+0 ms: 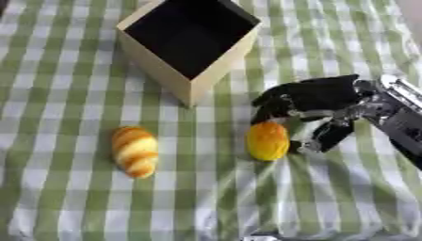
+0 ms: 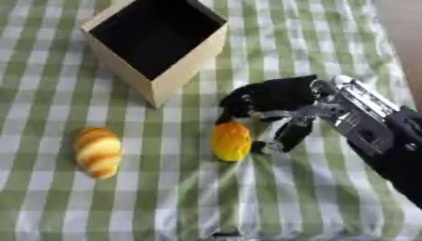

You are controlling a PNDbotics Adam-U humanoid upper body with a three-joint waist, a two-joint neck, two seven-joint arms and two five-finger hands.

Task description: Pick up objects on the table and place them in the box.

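An open cream box (image 1: 161,67) with a dark inside stands at the top centre of the table. A striped orange-and-cream bread roll (image 1: 135,151) lies at the left. An orange-yellow oval object (image 1: 268,140) lies in the middle. My right hand (image 1: 312,96) comes in from the right and hovers just above and to the right of that oval. Its fingers curve down over the oval's far end and its thumb (image 1: 329,136) hangs beside it on the right; contact is not visible. My left hand is not in view.
A green-and-white checked cloth (image 1: 206,202) covers the whole table. A small dark bit (image 1: 260,237) shows at the bottom edge. Open cloth lies in front of both objects.
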